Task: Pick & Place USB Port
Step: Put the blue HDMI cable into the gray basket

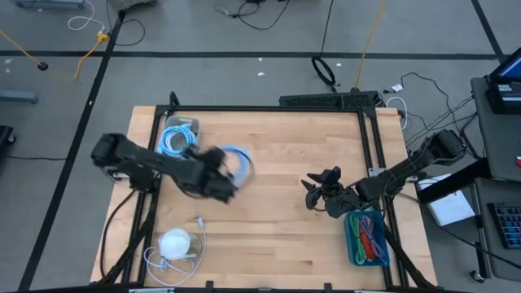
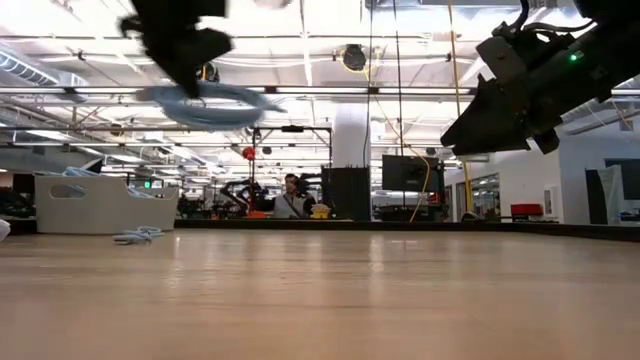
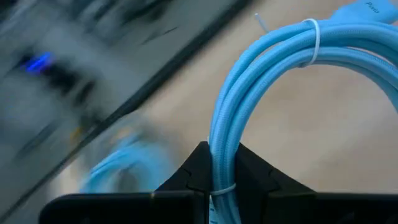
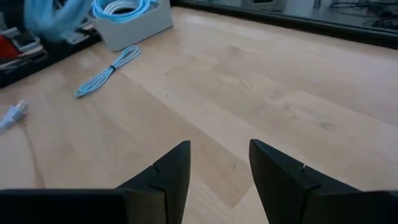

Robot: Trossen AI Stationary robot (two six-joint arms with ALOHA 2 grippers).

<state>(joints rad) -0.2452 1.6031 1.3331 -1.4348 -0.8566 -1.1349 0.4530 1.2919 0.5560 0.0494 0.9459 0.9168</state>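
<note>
Left gripper (image 3: 214, 177) is clamped on a coiled blue cable (image 3: 261, 93), holding it up off the worktop (image 1: 277, 195) near the white bin (image 1: 181, 130). Right gripper (image 4: 219, 168) hangs open over the worktop, holding nothing. Only one side of the coil is pinched, so a fast swing could let it slip. The low view shows it airborne; the left wrist view shows the actual pinch.

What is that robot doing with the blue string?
The left gripper is pinching a coiled blue cable and holding it up in the air above the wooden table. Near it sits a white bin with more blue cables inside. The right gripper waits open over the table's right side, next to a bin of colorful cables.
</note>
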